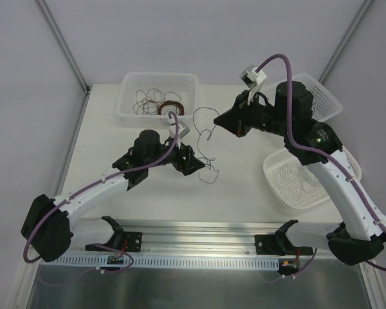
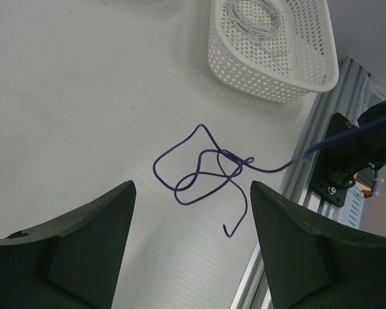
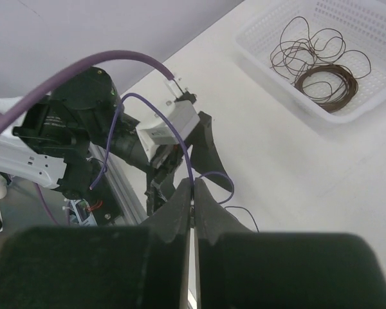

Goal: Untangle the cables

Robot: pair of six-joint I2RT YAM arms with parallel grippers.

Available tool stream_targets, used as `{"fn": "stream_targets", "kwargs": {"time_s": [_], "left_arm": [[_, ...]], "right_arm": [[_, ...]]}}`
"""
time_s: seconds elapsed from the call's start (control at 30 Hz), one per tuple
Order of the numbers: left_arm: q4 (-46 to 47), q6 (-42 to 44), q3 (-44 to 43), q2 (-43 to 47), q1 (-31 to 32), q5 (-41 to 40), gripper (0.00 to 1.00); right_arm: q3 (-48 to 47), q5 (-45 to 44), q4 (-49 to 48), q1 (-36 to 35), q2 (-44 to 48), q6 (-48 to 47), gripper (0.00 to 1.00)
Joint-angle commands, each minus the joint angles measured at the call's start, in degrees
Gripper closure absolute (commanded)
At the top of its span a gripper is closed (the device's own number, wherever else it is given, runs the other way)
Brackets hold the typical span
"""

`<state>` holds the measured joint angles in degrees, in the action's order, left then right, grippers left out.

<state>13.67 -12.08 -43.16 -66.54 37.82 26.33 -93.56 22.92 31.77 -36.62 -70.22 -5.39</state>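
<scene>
Top external view: two arms [image 1: 93,188], three baskets [image 1: 270,180], and one clump of cables [image 2: 233,162] hanging just in front of the coil basket [image 1: 125,106] (the far-left one). The left gripper [image 2: 193,190] is spread open beside the clump. The right gripper [image 3: 193,185], just right of that basket, is clenched on a purple strand.

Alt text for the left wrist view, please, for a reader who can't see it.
A thin purple cable hangs in a loose, knotted tangle above the white table, framed by the left gripper, whose jaws are open and clear of it. At upper right, a white perforated basket holds a whitish wire coil.
</scene>
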Motion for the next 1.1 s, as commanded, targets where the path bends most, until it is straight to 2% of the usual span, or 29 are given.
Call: {"fn": "stream_targets", "kwargs": {"time_s": [0.0,0.23,0.33,0.57,0.6,0.73,0.8,0.93,1.07], "left_arm": [[6.4,-0.8,0.4,-2.1,1.3,-1.3,0.28],[8.0,-1.5,-0.5,-6.1,3.5,0.3,0.34],[9.2,-2.7,0.4,-7.2,4.1,0.6,0.42],[12.6,-5.5,3.7,-9.3,4.6,-0.7,0.75],[12.6,-5.8,4.5,-9.6,4.6,-1.3,0.82],[12.8,-6.5,7.3,-9.2,4.5,-5.5,0.96],[12.7,-6.9,9.3,-7.7,4.5,-9.4,1.00],[11.9,-8.1,13.1,-3.3,3.9,-14.8,1.00],[9.7,-9.3,16.0,1.0,2.2,-18.5,1.00]], "right_arm": [[-0.9,2.8,-4.7,-0.3,1.2,2.1,0.99],[-1.4,2.3,-4.3,-0.4,1.1,1.9,0.99],[-1.9,1.3,-4.0,-0.4,0.9,1.7,0.99],[-5.1,-1.1,-2.2,-0.4,0.8,0.3,0.99],[-6.2,-1.8,-1.6,-0.3,0.8,-0.2,0.99],[-7.9,-6.9,0.7,0.3,1.4,-3.9,0.99],[-8.5,-10.1,1.7,1.0,1.8,-4.7,0.99],[-8.7,-15.7,3.3,5.1,2.5,-5.8,0.99],[-8.1,-17.7,4.3,9.5,3.1,-5.4,0.99]]}}
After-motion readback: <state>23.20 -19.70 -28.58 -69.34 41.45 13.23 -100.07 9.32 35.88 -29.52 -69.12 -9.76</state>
